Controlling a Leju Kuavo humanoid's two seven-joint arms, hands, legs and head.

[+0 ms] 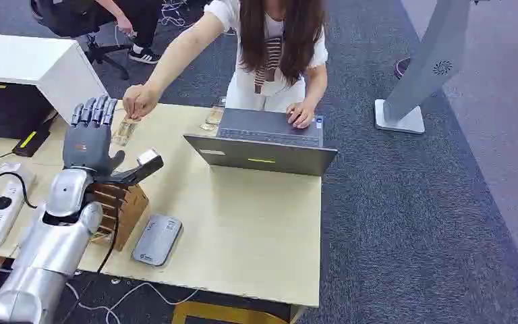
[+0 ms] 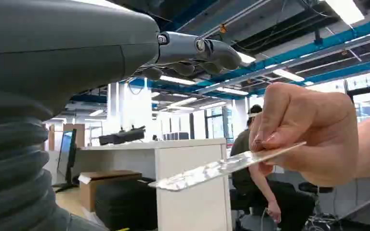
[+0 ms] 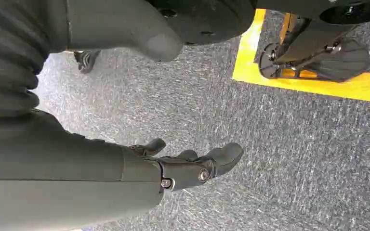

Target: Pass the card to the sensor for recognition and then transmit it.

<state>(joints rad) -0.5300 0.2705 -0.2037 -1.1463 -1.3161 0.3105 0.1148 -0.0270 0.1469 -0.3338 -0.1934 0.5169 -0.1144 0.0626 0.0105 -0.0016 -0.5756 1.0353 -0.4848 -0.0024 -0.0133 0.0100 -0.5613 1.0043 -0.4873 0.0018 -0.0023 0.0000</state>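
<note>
Left wrist view: card (image 2: pixel 221 168) thin, clear, glinting (pinched by person's fingers (image 2: pixel 270 139)).

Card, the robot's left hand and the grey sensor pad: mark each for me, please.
card (image 2: pixel 212 169): left wrist view, middle of its shiny face, pinched by a person's hand.
left hand (image 1: pixel 91 138): head view, back of the raised palm.
sensor pad (image 1: pixel 157 239): head view, centre of its grey top, on the desk.

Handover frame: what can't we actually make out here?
- Card face: edge-on in the left wrist view, small and glary in the head view; print unreadable.
- Wooden holder: in the head view the left hand and forearm cover part of it.
- Grey reader: markings too small.
- Right hand: hangs over carpet; its palm is turned away.
</note>
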